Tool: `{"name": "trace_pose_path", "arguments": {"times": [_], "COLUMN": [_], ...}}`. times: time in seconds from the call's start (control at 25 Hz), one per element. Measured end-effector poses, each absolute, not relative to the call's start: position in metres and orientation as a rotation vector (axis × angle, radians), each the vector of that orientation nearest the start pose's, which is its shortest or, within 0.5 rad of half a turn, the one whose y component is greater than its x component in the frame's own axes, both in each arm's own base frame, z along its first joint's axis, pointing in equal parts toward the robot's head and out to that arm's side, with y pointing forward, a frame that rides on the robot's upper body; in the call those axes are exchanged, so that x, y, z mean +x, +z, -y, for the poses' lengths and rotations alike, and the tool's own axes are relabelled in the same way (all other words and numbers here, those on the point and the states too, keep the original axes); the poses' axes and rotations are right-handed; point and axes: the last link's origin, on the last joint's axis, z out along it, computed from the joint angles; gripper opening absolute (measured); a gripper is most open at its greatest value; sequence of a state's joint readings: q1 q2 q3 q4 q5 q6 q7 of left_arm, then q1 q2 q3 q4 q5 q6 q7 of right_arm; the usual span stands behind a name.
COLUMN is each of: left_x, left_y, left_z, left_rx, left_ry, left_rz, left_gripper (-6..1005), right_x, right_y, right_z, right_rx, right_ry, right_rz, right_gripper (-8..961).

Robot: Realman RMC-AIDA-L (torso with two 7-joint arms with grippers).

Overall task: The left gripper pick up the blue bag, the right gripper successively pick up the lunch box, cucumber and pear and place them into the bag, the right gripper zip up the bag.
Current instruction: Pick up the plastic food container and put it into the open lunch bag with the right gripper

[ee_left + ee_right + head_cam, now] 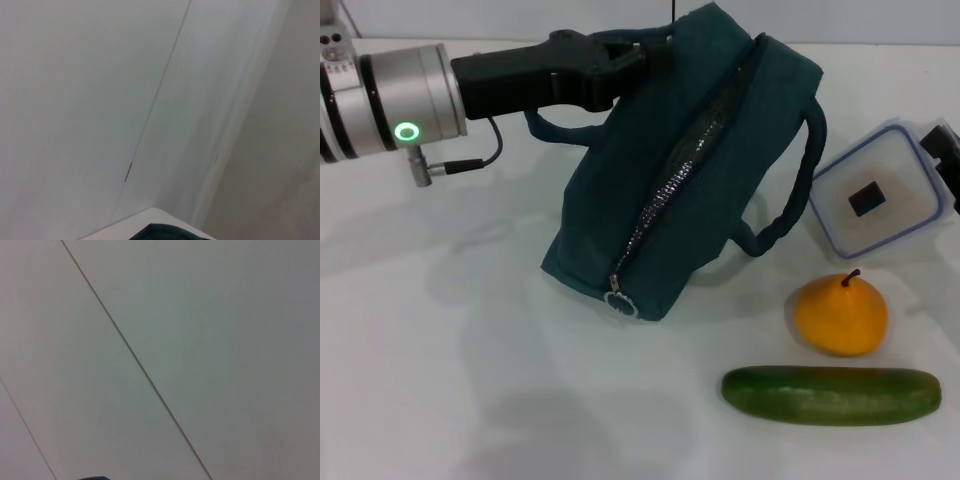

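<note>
right claw (945, 150) cut off at frame edge — left claw (638, 52) fingertips buried in blue bag (700, 160)

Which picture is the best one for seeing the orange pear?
The head view. There the pear shows whole, stem up, on the table between the lunch box and the cucumber. Neither wrist view shows the pear at all; both face pale, blank surfaces.

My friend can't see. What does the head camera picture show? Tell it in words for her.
The left end effector grips the top far edge of a blue bag lying on a white table, its zipper open. To the bag's right sits a clear lunch box, with a yellow pear and a green cucumber nearer the camera.
</note>
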State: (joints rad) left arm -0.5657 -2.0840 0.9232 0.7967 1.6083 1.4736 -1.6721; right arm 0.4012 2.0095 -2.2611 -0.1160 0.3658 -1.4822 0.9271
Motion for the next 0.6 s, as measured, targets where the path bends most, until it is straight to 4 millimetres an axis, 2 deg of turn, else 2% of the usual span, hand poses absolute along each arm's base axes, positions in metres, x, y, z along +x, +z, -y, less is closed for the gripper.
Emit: {"name": "trace_pose_path", "arguments": {"times": [0.36, 0.44, 0.6], "left_x": [-0.193, -0.193, -0.192], "left_y": [0.007, 0.006, 0.004], "left_z": [-0.367, -0.368, -0.368], "left_rx": [-2.626, -2.626, -2.634], "left_ry": [-0.993, -0.991, -0.985], "left_rz": [0.738, 0.733, 0.720], "left_gripper": [40, 40, 40], "right_x": [0.288, 0.274, 0.255], "right_y": [0.001, 0.012, 0.020], "right_z": [-0.290, -0.298, -0.310], "right_rx": [-1.912, -1.929, -1.954], "right_ry": [1.468, 1.568, 1.675], "right_rz": [-0.831, -0.798, -0.756], "right_gripper": [98, 98, 98]}}
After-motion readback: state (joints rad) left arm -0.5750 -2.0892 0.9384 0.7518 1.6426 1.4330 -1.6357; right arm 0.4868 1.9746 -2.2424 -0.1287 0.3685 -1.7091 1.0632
